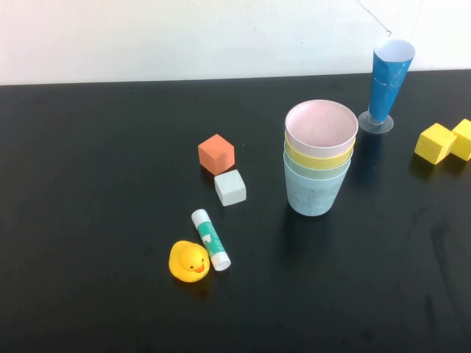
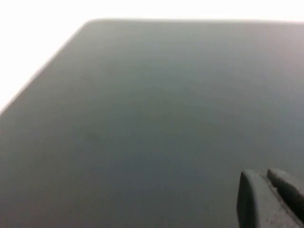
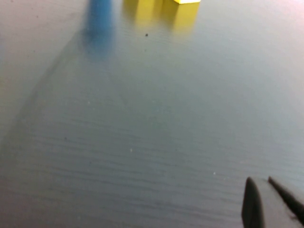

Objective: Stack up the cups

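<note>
The four cups stand nested in one upright stack at the table's centre right in the high view. The light blue cup (image 1: 315,193) is outermost. Inside it, the pale green cup (image 1: 316,171) and the yellow cup (image 1: 318,157) show only as rims, and the pale pink cup (image 1: 321,126) sits on top. Neither arm shows in the high view. My left gripper (image 2: 266,175) is shut and empty over bare black table. My right gripper (image 3: 265,183) is shut and empty over the table, far from the stack.
A tall dark-blue cone (image 1: 388,81) on a clear base stands behind the stack. Two yellow blocks (image 1: 441,142) lie at the far right. An orange cube (image 1: 216,154), a white cube (image 1: 230,187), a glue stick (image 1: 211,239) and a rubber duck (image 1: 189,262) lie left of the stack.
</note>
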You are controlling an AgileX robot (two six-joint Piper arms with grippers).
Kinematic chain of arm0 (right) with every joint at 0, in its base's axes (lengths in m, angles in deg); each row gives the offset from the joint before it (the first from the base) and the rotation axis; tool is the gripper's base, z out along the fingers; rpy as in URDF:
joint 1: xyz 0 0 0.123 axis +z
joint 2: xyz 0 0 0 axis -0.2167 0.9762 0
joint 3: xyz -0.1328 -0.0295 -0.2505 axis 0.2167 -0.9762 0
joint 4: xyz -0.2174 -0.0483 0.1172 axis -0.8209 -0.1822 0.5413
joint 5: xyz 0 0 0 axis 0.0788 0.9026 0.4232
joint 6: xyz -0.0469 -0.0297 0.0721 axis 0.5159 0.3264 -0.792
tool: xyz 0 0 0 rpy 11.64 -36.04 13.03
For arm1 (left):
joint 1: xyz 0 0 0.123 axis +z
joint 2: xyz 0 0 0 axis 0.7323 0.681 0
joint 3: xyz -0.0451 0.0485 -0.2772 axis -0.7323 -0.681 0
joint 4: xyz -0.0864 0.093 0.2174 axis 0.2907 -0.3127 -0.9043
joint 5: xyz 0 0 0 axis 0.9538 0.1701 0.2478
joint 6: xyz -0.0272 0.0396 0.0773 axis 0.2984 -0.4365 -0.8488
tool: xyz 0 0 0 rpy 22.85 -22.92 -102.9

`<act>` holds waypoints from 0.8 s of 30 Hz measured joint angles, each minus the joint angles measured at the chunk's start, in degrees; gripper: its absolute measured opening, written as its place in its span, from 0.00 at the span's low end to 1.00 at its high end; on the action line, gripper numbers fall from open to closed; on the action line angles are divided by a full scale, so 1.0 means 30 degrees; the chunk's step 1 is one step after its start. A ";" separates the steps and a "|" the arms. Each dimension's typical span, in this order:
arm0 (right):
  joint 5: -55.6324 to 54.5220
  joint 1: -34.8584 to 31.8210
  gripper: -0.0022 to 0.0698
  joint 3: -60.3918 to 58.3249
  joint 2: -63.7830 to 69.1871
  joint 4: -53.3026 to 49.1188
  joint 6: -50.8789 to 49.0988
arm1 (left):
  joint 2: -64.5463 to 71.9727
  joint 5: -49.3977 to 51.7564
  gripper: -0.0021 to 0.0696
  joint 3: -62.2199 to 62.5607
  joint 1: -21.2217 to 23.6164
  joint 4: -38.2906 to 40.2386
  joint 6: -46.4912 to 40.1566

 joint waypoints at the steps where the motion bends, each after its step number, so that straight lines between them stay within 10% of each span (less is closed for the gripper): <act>1: 0.0000 0.0000 0.03 0.0000 0.0000 0.0000 0.0000 | 0.0000 0.0702 0.03 0.0000 0.0000 0.0000 -0.0069; 24: 0.0000 0.0000 0.03 0.0000 0.0000 -0.0034 0.0000 | 0.0000 0.2133 0.03 0.0034 0.0000 0.0467 -0.0209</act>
